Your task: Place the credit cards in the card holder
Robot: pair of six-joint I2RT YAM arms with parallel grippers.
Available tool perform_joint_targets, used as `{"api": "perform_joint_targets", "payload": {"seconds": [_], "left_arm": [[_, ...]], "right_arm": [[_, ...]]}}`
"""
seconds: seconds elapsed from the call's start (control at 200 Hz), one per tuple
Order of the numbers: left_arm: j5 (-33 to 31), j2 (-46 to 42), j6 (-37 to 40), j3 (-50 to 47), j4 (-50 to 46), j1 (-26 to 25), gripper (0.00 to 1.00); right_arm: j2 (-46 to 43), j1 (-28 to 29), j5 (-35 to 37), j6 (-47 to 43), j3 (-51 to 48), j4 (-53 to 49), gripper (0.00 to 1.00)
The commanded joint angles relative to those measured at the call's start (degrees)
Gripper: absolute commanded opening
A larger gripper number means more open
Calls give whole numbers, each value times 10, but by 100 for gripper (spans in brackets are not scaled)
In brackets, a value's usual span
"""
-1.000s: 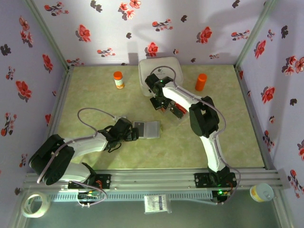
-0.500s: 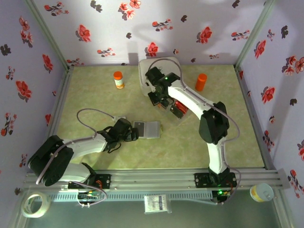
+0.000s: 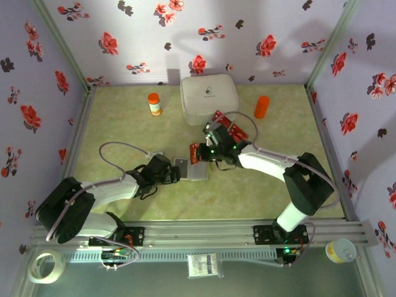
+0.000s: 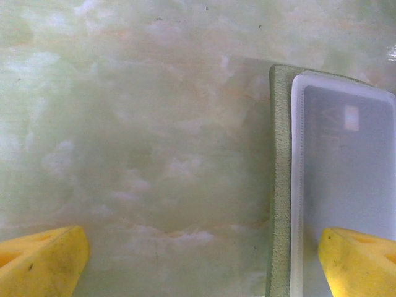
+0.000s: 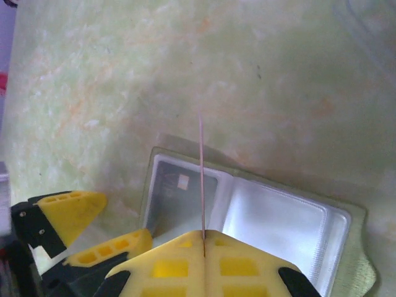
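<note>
While right fingers (image 5: pixel 167 266) pinch red card (image 3: pixel 193 152) above card holder (image 5: pixel 272 226), left fingers (image 4: pixel 37 260) (spread) straddle its edge.

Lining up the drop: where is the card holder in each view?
Top external: card holder mid-picture, open flat.
Left wrist: right side, olive rim and pale inside.
Right wrist: lower centre, opened out.
Shared landmark: left hand straddling its edge.

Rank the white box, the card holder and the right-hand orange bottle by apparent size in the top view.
1. white box
2. card holder, partly covered
3. orange bottle
</note>
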Motion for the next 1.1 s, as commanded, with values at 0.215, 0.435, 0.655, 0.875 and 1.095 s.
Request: {"api": "perform_joint_targets", "payload": {"seconds": [0.215,0.435,0.655,0.875,1.095], "left_arm": [[-42,20,-20,-8,-111,4,96],[-44,24,-19,-3,-119,5,95],[-44,27,-21,-2,-120,5,94],[-44,26,-22,-4,-120,5,94],[-43,26,-21,-4,-119,5,94]], "right_arm": [[-18,20,44,188,-181,376,0],[11,23,55,217,-226,451,0],[26,29,60,217,-239,469,0],[29,34,62,209,-246,461,0],[37,38,70,205,-250,457,0]]}}
